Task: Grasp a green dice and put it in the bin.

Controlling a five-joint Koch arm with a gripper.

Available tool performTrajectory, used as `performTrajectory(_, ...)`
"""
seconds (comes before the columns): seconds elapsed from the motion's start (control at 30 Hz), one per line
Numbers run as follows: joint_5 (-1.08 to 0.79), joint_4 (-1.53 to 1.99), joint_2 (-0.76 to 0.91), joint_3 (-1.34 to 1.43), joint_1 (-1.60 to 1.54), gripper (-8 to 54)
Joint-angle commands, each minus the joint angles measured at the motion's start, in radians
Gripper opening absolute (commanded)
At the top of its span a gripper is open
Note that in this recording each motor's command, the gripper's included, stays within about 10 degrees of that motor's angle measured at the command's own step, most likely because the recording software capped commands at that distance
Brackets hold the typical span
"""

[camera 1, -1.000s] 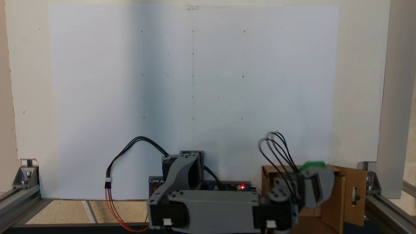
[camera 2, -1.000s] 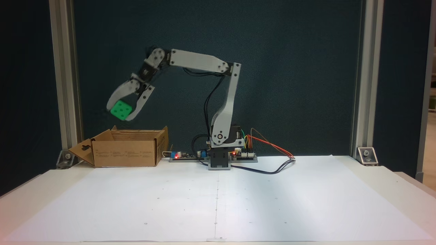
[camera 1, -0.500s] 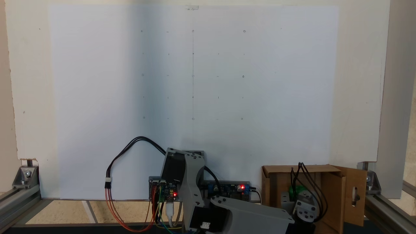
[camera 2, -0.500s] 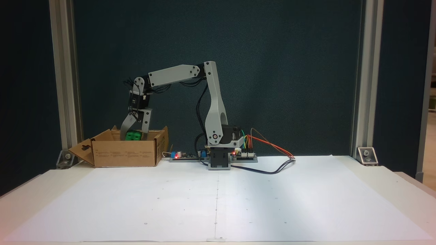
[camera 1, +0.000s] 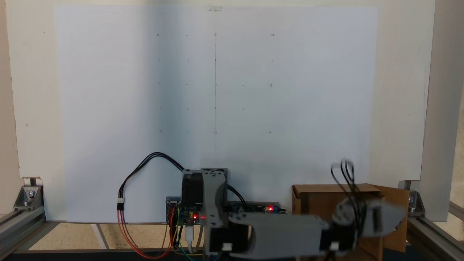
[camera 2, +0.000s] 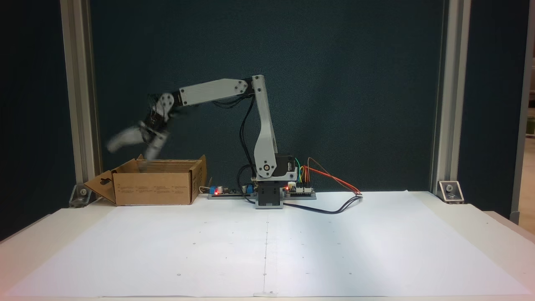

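Green is gone from my end effector (camera 2: 130, 148): jaws spread, empty, lifted above the cardboard bin (camera 2: 154, 188). The dice, held 1 second ago, presumably lies hidden inside.

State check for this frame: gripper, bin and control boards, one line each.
gripper: blurred in motion above the bin, jaws spread, nothing green between them.
bin: upright on the table, top open, slotted flap folded outward.
control boards: red lights lit.
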Motion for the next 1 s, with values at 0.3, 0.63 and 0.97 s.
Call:
performTrajectory(0.3, 0.164, -0.149, 0.436, 0.034, -0.764, 43.5)
performTrajectory(0.63, 0.172, -0.169, 0.673, 0.420, -1.489, 44.4)
performTrajectory(0.97, 0.172, -0.607, 0.824, 0.779, -1.577, 44.2)
